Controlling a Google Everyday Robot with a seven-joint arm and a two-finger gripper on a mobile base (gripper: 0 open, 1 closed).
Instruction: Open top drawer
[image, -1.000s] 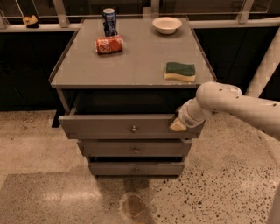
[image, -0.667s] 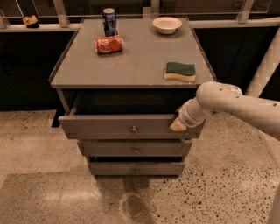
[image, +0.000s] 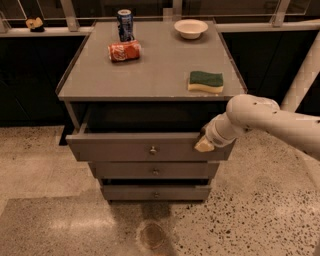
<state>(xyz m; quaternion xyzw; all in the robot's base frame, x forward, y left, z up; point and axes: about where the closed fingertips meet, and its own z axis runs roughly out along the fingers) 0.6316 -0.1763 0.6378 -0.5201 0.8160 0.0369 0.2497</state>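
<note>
Top drawer (image: 115, 151) partly out beneath surface (image: 160, 70), knob (image: 153, 149) at centre. Gripper (image: 205, 145) at front's upper edge, 3 o'clock end; open or shut cannot tell. Off-centre contact: pull straight toward 6 o'clock, avoid skewing.

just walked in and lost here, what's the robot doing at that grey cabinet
The robot's arm reaches in from the right, with its tool at the right end of the top drawer, by the upper edge of its front and away from the knob. That drawer stands partway out. The two smaller drawers below sit further in. On the cabinet top are a sponge, a bowl, an upright can and a red can on its side.
</note>
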